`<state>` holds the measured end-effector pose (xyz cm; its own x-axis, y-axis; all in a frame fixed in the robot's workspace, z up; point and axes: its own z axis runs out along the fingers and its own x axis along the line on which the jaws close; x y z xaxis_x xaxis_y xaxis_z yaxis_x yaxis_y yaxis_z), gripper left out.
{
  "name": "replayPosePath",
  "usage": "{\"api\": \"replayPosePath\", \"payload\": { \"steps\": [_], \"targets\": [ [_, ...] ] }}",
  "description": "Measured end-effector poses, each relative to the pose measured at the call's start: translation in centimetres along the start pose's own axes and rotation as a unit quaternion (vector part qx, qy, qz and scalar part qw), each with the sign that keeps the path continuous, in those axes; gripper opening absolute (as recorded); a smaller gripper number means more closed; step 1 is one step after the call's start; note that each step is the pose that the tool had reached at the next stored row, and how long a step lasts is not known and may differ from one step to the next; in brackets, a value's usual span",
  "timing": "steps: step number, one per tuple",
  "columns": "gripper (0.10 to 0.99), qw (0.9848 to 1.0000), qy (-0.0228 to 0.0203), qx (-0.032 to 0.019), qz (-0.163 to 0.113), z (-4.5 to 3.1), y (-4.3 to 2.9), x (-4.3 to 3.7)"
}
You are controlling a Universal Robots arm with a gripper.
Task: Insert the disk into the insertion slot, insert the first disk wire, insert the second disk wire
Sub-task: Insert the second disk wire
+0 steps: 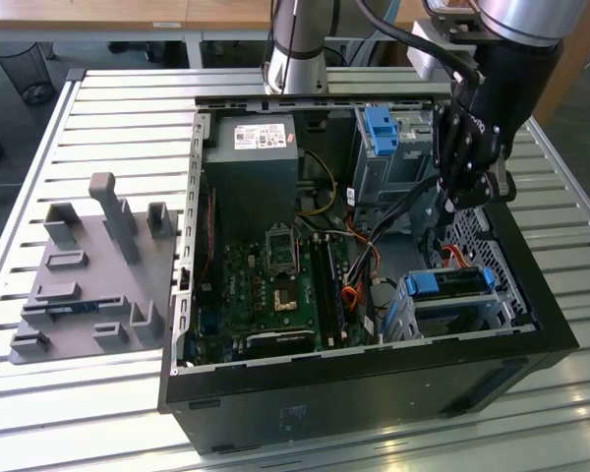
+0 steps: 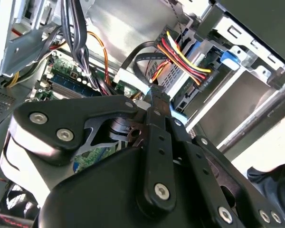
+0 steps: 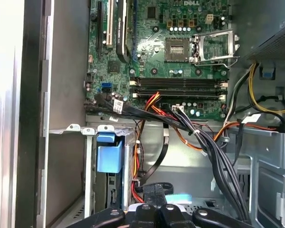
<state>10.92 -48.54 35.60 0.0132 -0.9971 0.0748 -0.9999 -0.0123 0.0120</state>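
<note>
Exterior view: off the arm (image 1: 516, 59), high up, angled down over the open computer case (image 1: 374, 379) on the slatted table (image 1: 128, 98). It sits at mid distance with the whole case in frame. First wrist view: sits just behind the hand (image 3: 154, 211), close in, looking straight down into the case past the disk (image 3: 109, 154) onto the motherboard (image 3: 180, 52). Second wrist view: tighter and tilted, right behind the hand's dark links, facing the disk end of the case. All three share the motherboard, the black cable bundle (image 3: 213, 152) and the blue-framed disk.
</note>
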Motion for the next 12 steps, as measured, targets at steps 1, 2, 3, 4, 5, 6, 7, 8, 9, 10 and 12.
{"api": "replayPosePath", "payload": {
  "steps": [1,2,3,4,5,6,7,8,9,10,12],
  "targets": [
    [0.106,1.0000,0.0000,0.0000,0.000,-0.17,0.02,-0.01],
    [0.106,1.0000,0.0000,0.0000,0.000,-0.25,0.05,-0.02],
    [0.106,1.0000,0.0001,0.0000,0.000,-0.26,0.07,-0.02],
    [0.106,1.0000,0.0001,0.0000,0.000,-0.26,0.11,-0.02],
    [0.106,1.0000,0.0004,0.0000,0.000,-0.27,0.15,-0.01],
    [0.106,1.0000,0.0009,0.0000,0.000,-0.27,0.19,-0.02],
    [0.106,1.0000,0.0015,0.0000,0.000,-0.26,0.22,-0.02],
    [0.114,1.0000,0.0021,0.0001,0.000,-0.24,0.27,-0.02],
    [0.114,1.0000,0.0029,0.0003,0.000,-0.22,0.32,-0.03],
    [0.176,1.0000,0.0041,0.0006,0.000,-0.20,0.37,-0.04],
    [0.176,1.0000,0.0075,0.0009,0.000,-0.09,0.45,-0.06]
  ]
}}
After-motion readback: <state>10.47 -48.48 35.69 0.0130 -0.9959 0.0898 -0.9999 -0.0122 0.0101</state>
